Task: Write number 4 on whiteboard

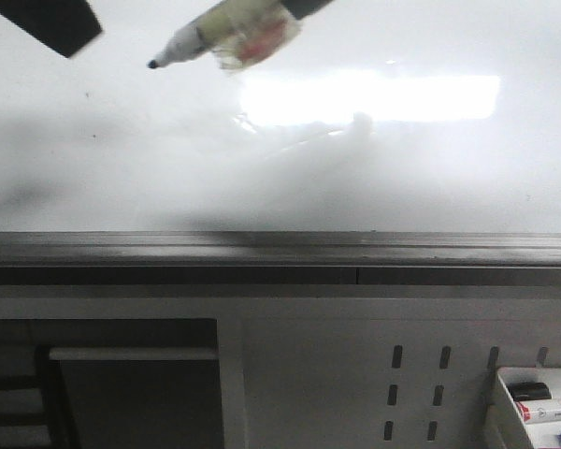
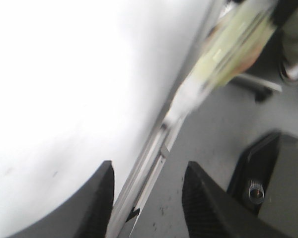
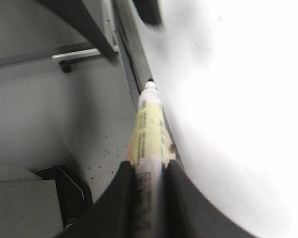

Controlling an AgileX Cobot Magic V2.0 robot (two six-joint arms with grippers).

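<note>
Whiteboard (image 1: 122, 159) blank; no 4 drawn yet.
My right fingers (image 3: 149, 186) clench the marker (image 1: 226, 36), tip poised above the ledge (image 1: 280, 251) for writing; left fingers (image 2: 148, 198) hang released.

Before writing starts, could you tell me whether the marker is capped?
Uncapped: the marker's bare dark tip shows, held in the right hand.
</note>
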